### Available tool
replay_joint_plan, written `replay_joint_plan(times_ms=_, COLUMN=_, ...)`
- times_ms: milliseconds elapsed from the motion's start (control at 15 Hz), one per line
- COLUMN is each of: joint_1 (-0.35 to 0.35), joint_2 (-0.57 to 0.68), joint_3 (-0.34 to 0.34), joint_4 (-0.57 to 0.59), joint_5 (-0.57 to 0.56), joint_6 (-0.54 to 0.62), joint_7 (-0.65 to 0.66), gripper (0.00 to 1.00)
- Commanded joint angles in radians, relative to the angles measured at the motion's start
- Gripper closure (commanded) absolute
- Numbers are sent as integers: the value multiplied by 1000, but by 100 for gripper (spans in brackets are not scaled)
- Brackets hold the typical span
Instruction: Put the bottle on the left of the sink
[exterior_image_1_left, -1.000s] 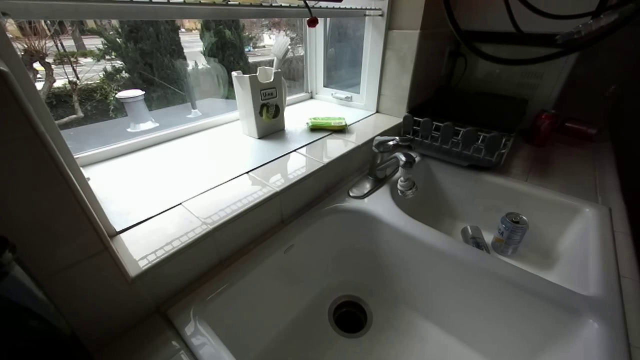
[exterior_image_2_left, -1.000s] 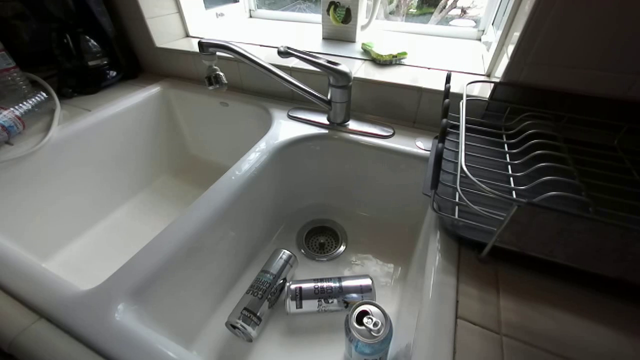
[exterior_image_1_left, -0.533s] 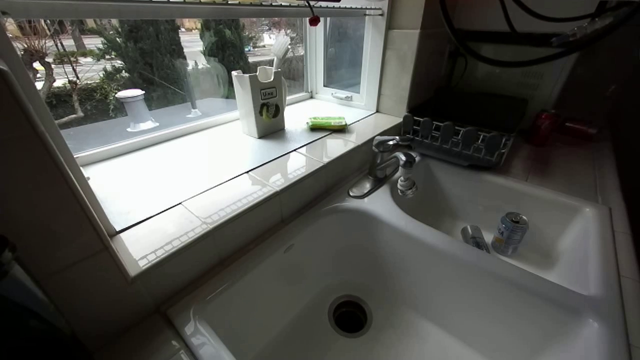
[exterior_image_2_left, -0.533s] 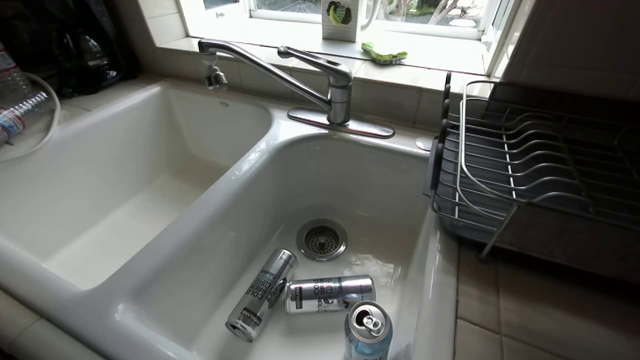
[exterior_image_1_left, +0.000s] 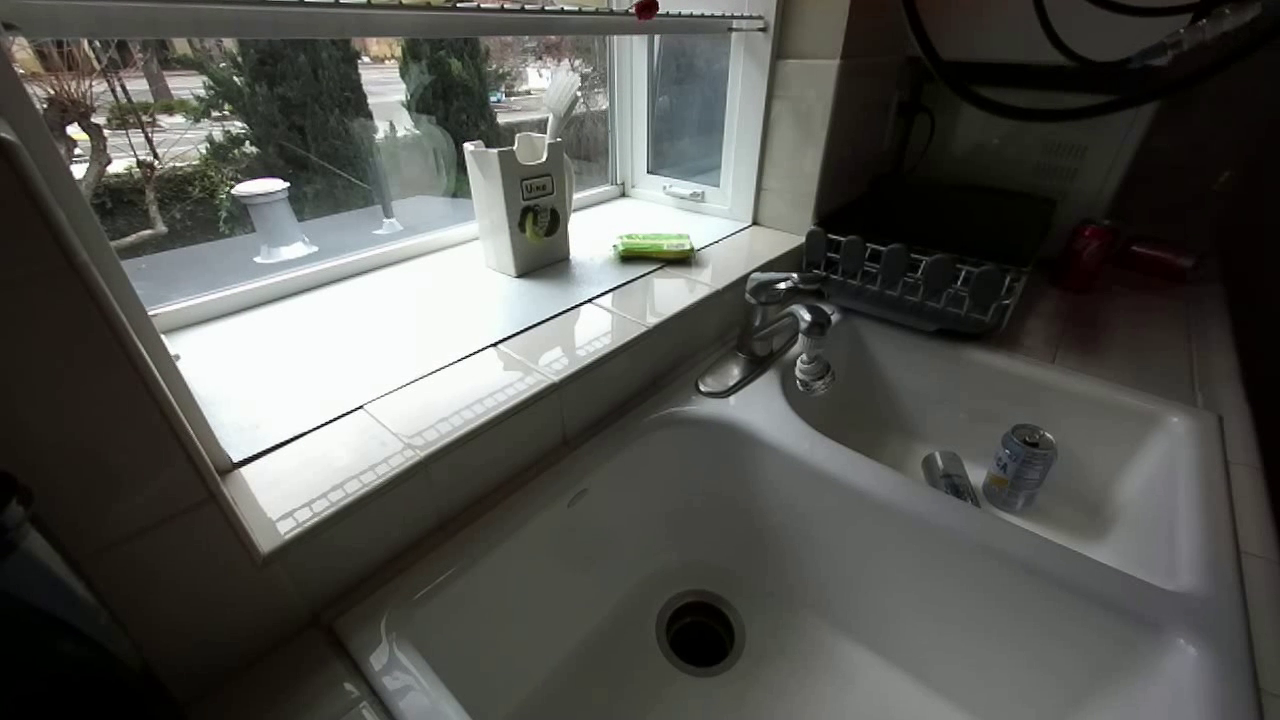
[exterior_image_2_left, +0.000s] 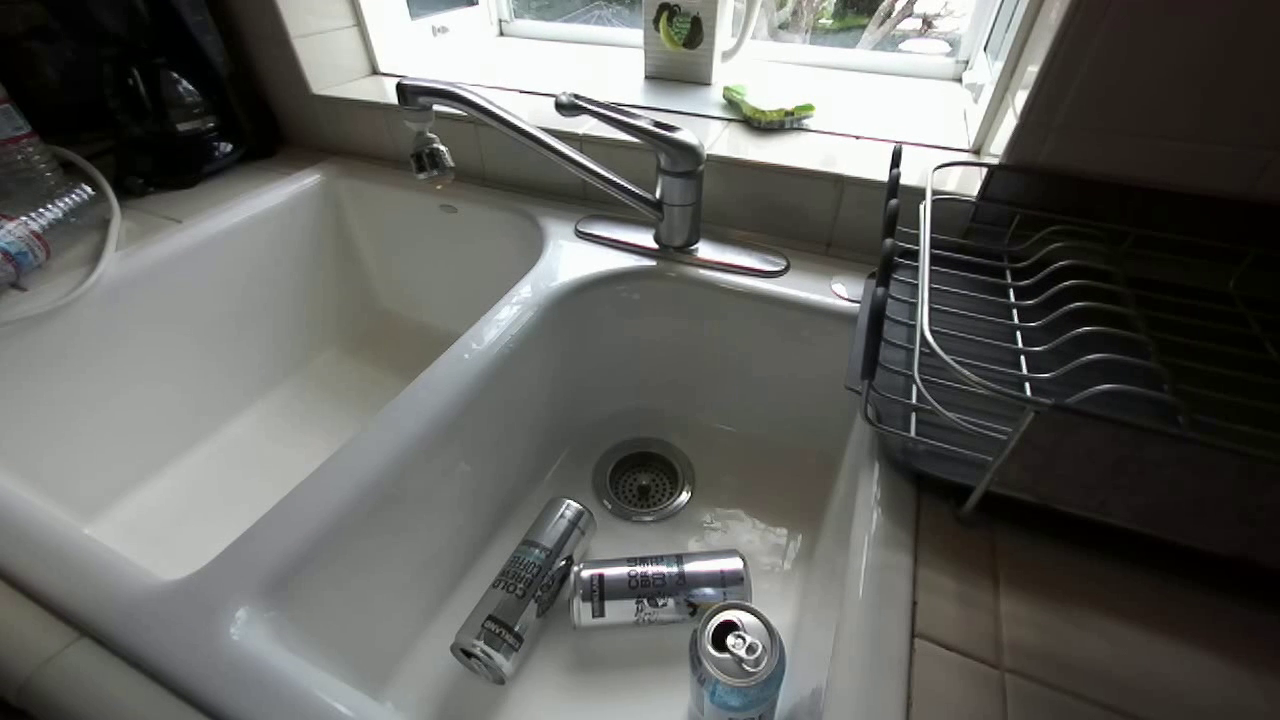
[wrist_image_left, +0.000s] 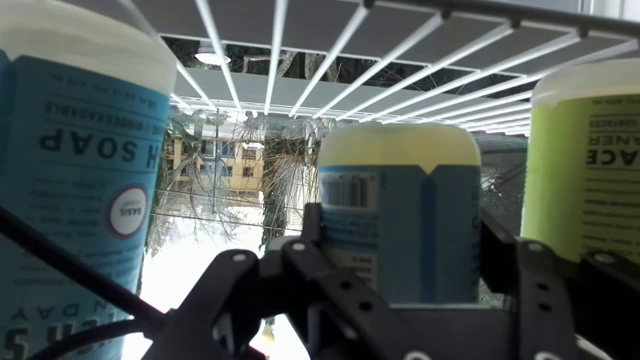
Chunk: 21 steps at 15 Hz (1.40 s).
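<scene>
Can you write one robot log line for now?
black two-fingered gripper: partly open | held: rounded translucent yellowish blue-labelled bottle | left of white double-basin sink: not placed yet

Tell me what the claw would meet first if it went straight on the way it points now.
The claw holds the middle bottle, so that would lead; first in line beyond it is probably the window, though the wrist view leaves depth unclear.

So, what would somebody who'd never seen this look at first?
Probably the middle bottle in the upside-down wrist view, gripped by the claw. Next, in an exterior view, three cans in the sink, two lying and one standing. The green packet on the window ledge pops out too, in both exterior views.
</scene>
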Motion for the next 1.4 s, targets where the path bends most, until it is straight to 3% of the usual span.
replay_joint_plan(times_ms=0, joint_1=38, joint_2=-64, joint_3=-58, joint_4=-35, joint_5=-45, joint_6=-52, joint_7=75, gripper=55)
replay_joint_plan(times_ms=600, joint_1=107, joint_2=-200, joint_3=-129, joint_4=-116, joint_5=-152, joint_6=-235, joint_7=205, gripper=55)
replay_joint_plan(times_ms=1000, joint_1=140, joint_2=-363, joint_3=-134, joint_4=-284, joint_5=-221, joint_6=-328, joint_7=251, gripper=55)
replay_joint_plan(times_ms=1333, joint_1=143, joint_2=-518, joint_3=-98, joint_4=-488, joint_5=-179, joint_6=-328, joint_7=190, gripper=55)
